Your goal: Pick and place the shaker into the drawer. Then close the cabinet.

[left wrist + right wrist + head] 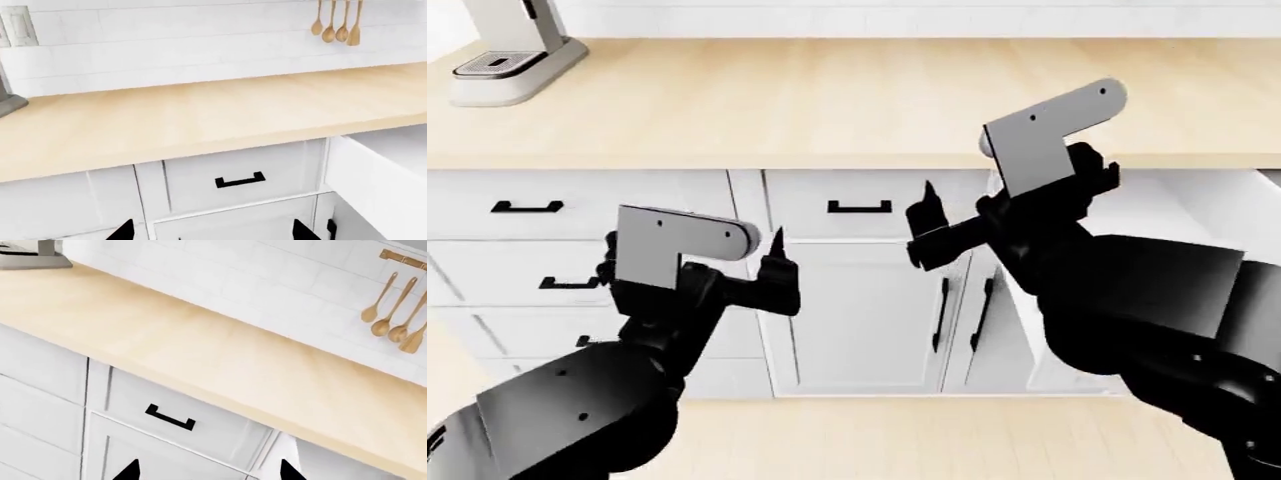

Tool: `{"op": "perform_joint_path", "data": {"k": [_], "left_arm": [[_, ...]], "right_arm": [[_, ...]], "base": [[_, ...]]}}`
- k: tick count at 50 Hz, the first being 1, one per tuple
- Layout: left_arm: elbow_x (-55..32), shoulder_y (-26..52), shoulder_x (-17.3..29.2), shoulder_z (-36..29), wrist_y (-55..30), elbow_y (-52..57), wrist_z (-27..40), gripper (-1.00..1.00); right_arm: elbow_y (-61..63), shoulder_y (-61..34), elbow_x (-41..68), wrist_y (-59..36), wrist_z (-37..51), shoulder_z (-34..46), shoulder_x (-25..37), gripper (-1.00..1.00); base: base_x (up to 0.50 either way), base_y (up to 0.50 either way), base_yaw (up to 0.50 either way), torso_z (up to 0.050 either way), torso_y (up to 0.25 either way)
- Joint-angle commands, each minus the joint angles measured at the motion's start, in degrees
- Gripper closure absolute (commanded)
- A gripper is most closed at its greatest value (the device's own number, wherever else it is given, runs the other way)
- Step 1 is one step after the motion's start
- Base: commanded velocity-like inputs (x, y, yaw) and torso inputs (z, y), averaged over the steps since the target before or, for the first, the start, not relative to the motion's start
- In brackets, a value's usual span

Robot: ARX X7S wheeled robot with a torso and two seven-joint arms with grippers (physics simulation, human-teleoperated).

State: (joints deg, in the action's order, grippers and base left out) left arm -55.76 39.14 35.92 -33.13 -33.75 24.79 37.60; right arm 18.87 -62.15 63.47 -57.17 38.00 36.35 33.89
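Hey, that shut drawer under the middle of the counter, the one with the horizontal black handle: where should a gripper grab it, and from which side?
Grip the black handle at the middle of its horizontal bar, coming straight in from the front. The bar stands off the white drawer front on two short legs, so one finger can go above it and one below.

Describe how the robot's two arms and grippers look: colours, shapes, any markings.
Both arms are glossy black with bulky rounded segments. Each wrist carries a black bracket: left arm's bracket, right arm's bracket. The left gripper and right gripper end in slim, pointed black fingers. No cables or printed markings are visible.
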Motion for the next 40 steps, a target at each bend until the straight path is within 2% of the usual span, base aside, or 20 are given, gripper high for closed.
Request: {"op": "perform_joint_path", "data": {"k": [1,12,21,27,34,40], "left_arm": [[16.6,-3.0,-10.4,-2.2,15.4,-26.1,-4.6,-1.00],[21.5,-1.8,-18.8,-1.8,26.4,-52.6,-9.0,-1.00],[25.0,-5.2,-25.2,-1.2,44.3,-77.0,-15.7,-1.00],[29.0,-5.0,-27.4,-3.0,50.2,-83.3,-14.9,-1.00],[30.9,0.7,-32.3,-2.2,57.3,-99.6,-15.3,-1.00],[35.4,1.1,-33.2,0.4,54.6,-99.7,-13.1,-1.00]], "right_arm": [[-19.8,4.5,-14.0,15.3,-9.4,4.9,-8.9,-1.00],[-46.9,8.5,-21.3,35.0,-18.1,5.2,-20.2,-1.00],[-74.0,16.7,-23.7,55.1,-25.7,2.4,-27.3,-1.00],[-93.6,14.5,-23.4,66.1,-32.4,0.1,-33.7,-1.00],[-93.8,17.3,-23.6,67.7,-31.8,-2.8,-33.8,-1.00],[-93.8,17.3,-26.3,64.8,-31.0,-5.4,-33.9,-1.00]], "base": [[0.00,0.00,0.00,0.000,0.000],[0.00,0.00,0.00,0.000,0.000],[0.00,0.00,0.00,0.000,0.000],[0.00,0.00,0.00,0.000,0.000],[0.00,0.00,0.00,0.000,0.000],[0.00,0.00,0.00,0.000,0.000]]}}
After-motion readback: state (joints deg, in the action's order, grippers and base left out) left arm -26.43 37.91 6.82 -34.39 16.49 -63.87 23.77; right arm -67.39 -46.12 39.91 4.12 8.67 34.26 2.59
